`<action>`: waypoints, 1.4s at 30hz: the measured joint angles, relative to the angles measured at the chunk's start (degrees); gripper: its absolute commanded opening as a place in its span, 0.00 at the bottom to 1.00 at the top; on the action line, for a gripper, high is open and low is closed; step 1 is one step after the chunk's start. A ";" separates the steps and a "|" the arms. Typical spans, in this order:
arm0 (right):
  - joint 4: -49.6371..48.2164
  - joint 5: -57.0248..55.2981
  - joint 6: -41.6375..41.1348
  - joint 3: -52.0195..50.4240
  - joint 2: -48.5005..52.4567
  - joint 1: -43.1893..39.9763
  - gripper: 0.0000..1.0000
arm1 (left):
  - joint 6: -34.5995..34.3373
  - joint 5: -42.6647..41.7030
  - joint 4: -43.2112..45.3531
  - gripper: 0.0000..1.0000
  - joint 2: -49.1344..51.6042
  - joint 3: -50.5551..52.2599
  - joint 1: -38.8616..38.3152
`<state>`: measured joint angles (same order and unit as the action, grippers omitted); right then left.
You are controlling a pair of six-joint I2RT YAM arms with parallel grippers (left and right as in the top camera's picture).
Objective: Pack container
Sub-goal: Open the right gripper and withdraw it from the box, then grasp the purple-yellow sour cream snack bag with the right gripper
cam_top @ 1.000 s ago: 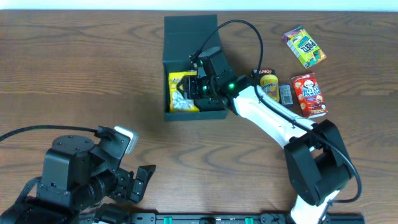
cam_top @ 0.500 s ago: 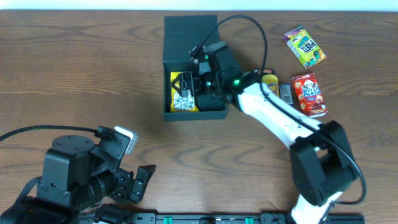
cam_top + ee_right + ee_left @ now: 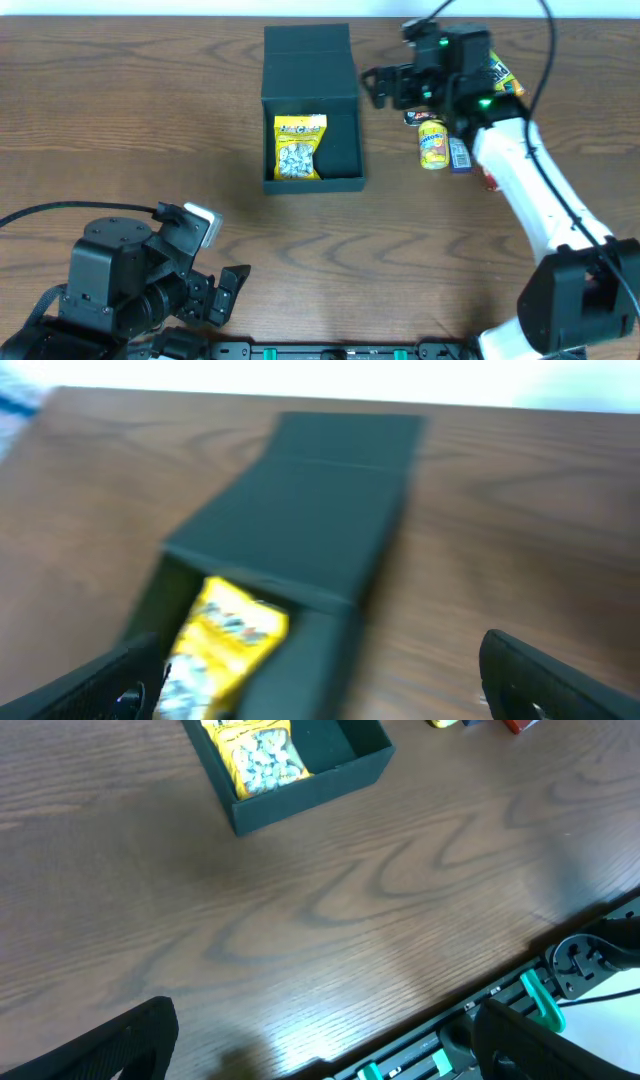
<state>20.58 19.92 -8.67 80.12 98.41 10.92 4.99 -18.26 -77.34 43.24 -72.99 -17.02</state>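
Fingers (image 3: 540, 672) of the right gripper (image 3: 384, 86) stand wide apart and empty, just withdrawn from the container (image 3: 308, 60), which lies in the middle of the surface (image 3: 150, 120) holding one yellow snack pack (image 3: 298, 146). To its right loose snacks (image 3: 433, 143) wait, five. The left gripper (image 3: 226, 290) rests spread, well apart.

Even bright light; container (image 3: 330, 530) motion-blurred in right wrist view; soft glare on table (image 3: 290, 1038)
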 measured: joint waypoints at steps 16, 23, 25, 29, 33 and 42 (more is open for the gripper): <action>-4.85 -13.14 17.68 0.00 0.28 -16.59 0.99 | 0.00 0.00 -0.02 0.95 0.00 0.00 0.00; -9.75 -13.84 19.98 0.31 6.54 -22.05 0.99 | 0.00 0.02 0.00 0.95 0.00 0.00 0.00; -9.35 -13.60 20.65 1.14 9.35 -22.60 0.99 | -0.02 0.02 0.02 0.95 0.00 0.00 0.00; -4.42 -12.17 21.94 8.24 16.00 -23.30 0.99 | -0.02 0.02 0.00 0.95 -0.02 0.00 0.00; 3.30 -11.34 23.96 20.81 23.21 -23.52 0.99 | 0.00 0.02 0.00 0.95 -0.02 0.00 0.00; 17.09 -8.24 27.91 45.05 38.66 -23.56 0.99 | -0.02 0.02 -0.02 0.95 -0.02 0.00 0.00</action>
<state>37.67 11.68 19.25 125.16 137.08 -12.64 4.97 -18.24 -77.36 43.22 -72.99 -17.02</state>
